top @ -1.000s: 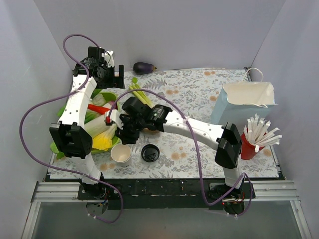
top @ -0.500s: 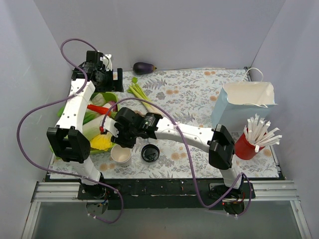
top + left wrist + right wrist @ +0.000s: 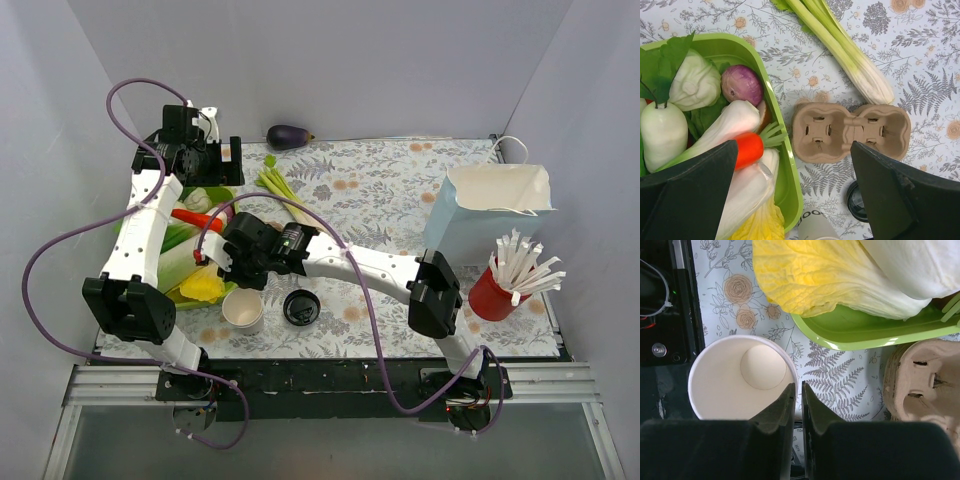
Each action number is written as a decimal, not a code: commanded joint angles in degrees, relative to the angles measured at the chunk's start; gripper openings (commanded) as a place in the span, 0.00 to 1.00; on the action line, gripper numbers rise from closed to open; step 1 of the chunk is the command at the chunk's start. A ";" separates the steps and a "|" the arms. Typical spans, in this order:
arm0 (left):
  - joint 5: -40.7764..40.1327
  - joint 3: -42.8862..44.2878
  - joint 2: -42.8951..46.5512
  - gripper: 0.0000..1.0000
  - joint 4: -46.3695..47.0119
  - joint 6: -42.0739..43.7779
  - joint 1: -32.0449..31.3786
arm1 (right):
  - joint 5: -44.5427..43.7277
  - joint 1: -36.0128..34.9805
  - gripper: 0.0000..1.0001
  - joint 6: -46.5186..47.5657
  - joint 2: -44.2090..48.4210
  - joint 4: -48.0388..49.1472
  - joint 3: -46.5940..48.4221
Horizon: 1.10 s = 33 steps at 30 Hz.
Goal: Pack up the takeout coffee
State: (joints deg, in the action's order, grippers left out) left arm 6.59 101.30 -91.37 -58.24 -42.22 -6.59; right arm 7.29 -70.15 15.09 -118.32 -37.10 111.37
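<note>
No cup with a lid on shows in any view. A lidless white paper cup [image 3: 243, 311] stands near the front edge, with dark print on its side in the left wrist view [image 3: 812, 227]. A loose black lid [image 3: 301, 307] lies just to its right. My right gripper [image 3: 238, 282] is shut and empty, its tips [image 3: 800, 386] over the right rim of the cup [image 3: 740, 377]. My left gripper [image 3: 222, 153] is open and empty, high at the back left. A brown cardboard cup carrier [image 3: 850, 131] lies right of the tray, under the right arm.
A green tray [image 3: 785, 165] full of vegetables sits at the left. Celery [image 3: 281, 188] and an eggplant [image 3: 289, 136] lie behind it. A pale blue paper bag [image 3: 495, 205] and a red cup of straws [image 3: 502, 290] stand at the right.
My right gripper has moved down a little, over the lidless cup. My left arm has drawn back and left a little.
</note>
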 commanded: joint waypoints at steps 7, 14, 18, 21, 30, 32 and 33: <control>0.27 -1.27 2.87 0.98 0.23 0.56 0.35 | 2.73 -0.25 0.20 -0.06 -1.21 -2.27 3.85; 0.62 -1.63 2.78 0.98 0.23 0.64 0.35 | 2.38 -0.25 0.21 0.11 -1.56 -2.45 3.50; 0.97 -1.63 2.78 0.98 0.14 0.73 0.35 | 2.38 -0.16 0.20 0.02 -2.17 -2.62 3.68; 1.06 -1.72 2.69 0.98 0.14 0.91 0.35 | 2.73 -0.16 0.19 0.11 -2.87 -3.32 5.16; 1.32 -1.63 2.16 0.98 0.14 1.17 0.35 | 2.64 -0.07 0.14 0.64 -4.11 -5.35 6.75; 1.41 -1.72 2.34 0.98 0.06 1.17 0.35 | 2.64 -0.07 0.14 0.73 -4.11 -5.35 6.67; 1.41 -1.72 2.25 0.98 0.05 1.17 0.35 | 2.64 -0.16 0.14 0.73 -4.20 -5.35 6.67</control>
State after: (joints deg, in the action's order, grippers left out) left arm 7.14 99.83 -91.37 -58.26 -41.76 -6.52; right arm 9.17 -70.15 15.33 -122.65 -41.10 115.85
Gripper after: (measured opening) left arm 0.981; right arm 0.144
